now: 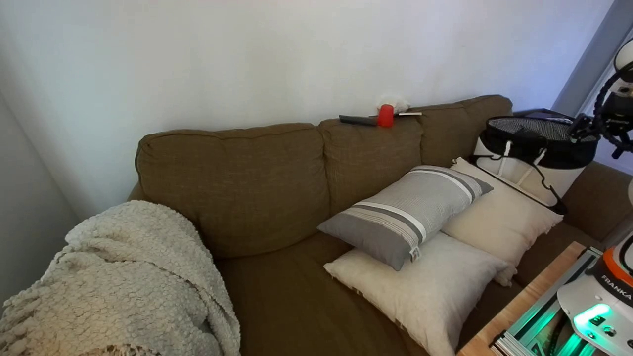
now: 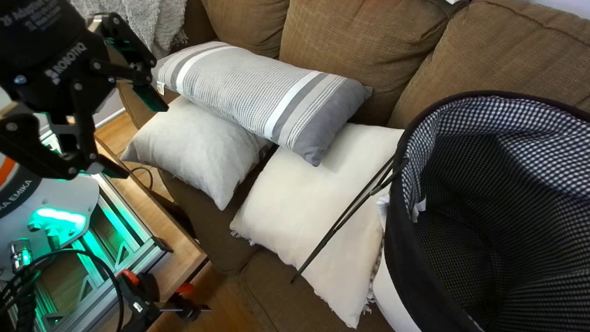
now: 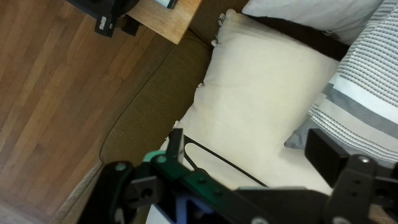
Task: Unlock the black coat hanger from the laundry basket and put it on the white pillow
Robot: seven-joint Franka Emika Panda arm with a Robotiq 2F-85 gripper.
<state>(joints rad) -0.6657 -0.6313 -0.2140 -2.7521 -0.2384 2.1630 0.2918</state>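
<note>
Black coat hanger (image 2: 333, 233): one; basket (image 2: 405, 258): one; pillows (image 2: 313, 203): three.

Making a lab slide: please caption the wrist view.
Beyond the open gripper, a partly hidden black coat hanger shows against a cream pillow that a striped pillow overlaps.

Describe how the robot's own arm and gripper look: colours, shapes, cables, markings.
The white, rounded arm base shows an orange band, white "FRANKA" lettering and a glowing green light. A black, ribbed cable loops near the black, jointed, two-fingered gripper, which bears pale "ROBOTIQ" lettering.
</note>
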